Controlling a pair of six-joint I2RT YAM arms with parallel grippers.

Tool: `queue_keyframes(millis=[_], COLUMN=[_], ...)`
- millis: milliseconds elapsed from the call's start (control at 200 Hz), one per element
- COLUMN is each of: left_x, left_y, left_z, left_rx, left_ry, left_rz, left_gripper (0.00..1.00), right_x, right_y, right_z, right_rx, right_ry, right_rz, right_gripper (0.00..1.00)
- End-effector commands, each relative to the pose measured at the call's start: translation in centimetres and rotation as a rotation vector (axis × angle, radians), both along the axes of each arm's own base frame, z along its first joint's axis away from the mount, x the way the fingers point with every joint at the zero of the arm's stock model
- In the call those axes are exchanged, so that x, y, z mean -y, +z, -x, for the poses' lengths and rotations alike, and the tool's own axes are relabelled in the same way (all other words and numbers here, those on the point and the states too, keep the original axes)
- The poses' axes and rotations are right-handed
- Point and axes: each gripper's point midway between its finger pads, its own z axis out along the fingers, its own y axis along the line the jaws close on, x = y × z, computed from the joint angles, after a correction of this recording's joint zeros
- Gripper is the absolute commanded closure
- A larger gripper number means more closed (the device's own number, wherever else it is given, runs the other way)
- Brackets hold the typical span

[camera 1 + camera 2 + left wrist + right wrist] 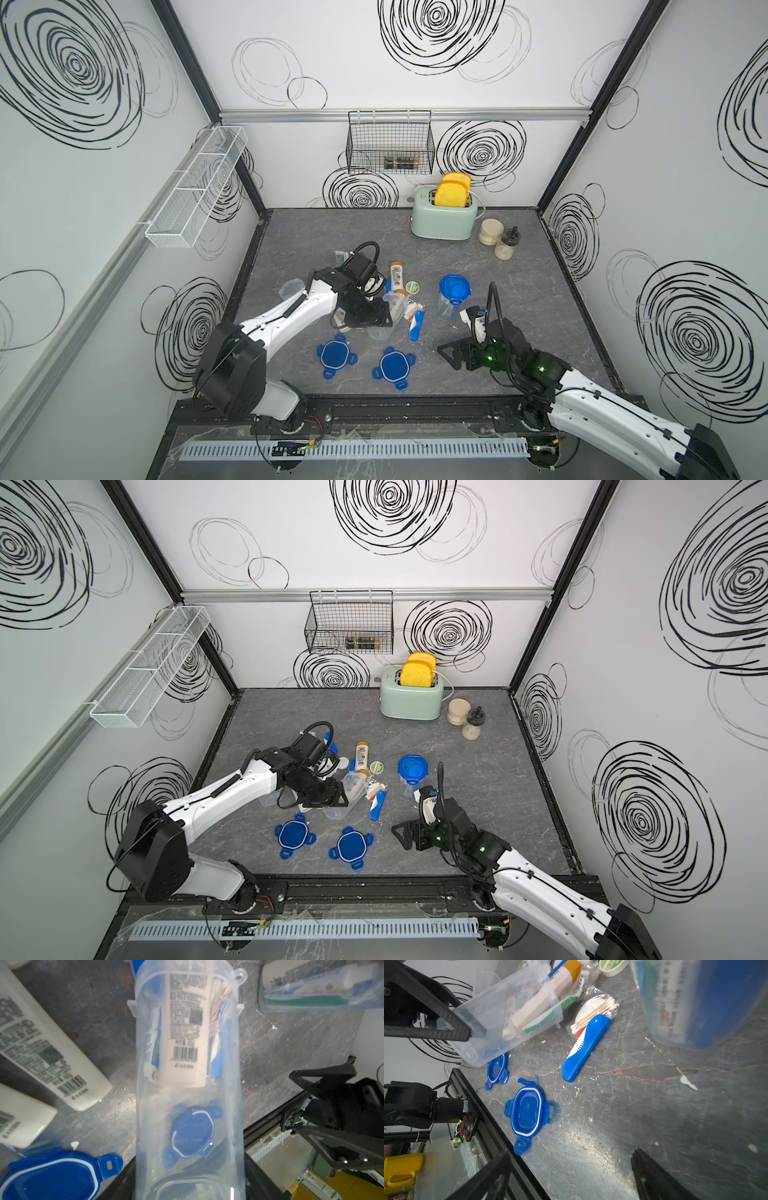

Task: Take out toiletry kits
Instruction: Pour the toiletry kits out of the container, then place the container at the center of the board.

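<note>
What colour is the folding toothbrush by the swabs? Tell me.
Blue, white inset: folding toothbrush, right wrist view.

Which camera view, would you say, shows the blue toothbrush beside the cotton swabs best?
Right wrist view: the toothbrush lies close, whole, sharp. Both top views show it small; the left wrist view misses it.

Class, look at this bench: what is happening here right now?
The left gripper holds a clear jar tipped on its side, lid off, with a cream bottle and toothpaste tube inside. A folding toothbrush, another bottle and a small tin lie loose beside it. Two blue lids lie nearer the front. The right gripper hovers open and empty near a lidded jar, which stands upright.
</note>
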Motion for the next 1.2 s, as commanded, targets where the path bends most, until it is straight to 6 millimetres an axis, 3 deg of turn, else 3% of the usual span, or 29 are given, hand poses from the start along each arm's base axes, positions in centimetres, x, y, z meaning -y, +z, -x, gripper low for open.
queue_keyframes(millis=[0, 230, 425, 550, 665, 745, 861, 1001, 1116, 1196], left_x=[0.1, -1.0, -2.5, -3.0, -1.8, -0.8, -0.3, -0.8, -0.8, -0.3], left_y=[1.0, 2.1, 1.3, 1.6, 4.2, 6.6, 9.2, 9.4, 9.7, 8.8], left_z=[2.0, 4.9, 7.4, 7.7, 6.5, 3.9, -2.5, -11.0, -16.8, -20.1], left_rx=[-0.02, -0.027, -0.053, -0.034, 0.033, 0.121, 0.246, 0.372, 0.482, 0.524], left_ry=[-0.023, -0.043, -0.045, -0.033, -0.026, -0.008, 0.069, 0.162, 0.202, 0.223], left_rz=[0.015, -0.009, -0.014, -0.014, 0.073, 0.135, 0.167, 0.132, 0.096, 0.087], left_gripper=[0.82, 0.82, 0.82, 0.82, 0.82, 0.82, 0.84, 0.84, 0.84, 0.84], right_x=[-1.0, -1.0, -1.1, -1.2, -1.2, -0.8, -0.5, -0.6, -0.6, -0.6], right_y=[2.2, 1.7, 1.3, 0.9, 0.5, 0.0, -0.1, 0.3, 0.3, 0.2], right_z=[-0.4, 0.0, 0.1, -0.1, -0.2, -0.3, -0.5, -0.6, -0.5, -0.6], right_rx=[0.045, 0.039, 0.031, 0.03, 0.03, 0.036, 0.044, 0.042, 0.037, 0.037], right_ry=[0.03, 0.048, 0.064, 0.06, 0.059, 0.044, 0.032, 0.03, 0.032, 0.033], right_rz=[-0.051, -0.054, -0.053, -0.049, -0.043, -0.029, -0.019, -0.02, -0.021, -0.022], right_gripper=[0.08, 0.08, 0.08, 0.08, 0.08, 0.08, 0.08, 0.08, 0.08, 0.08])
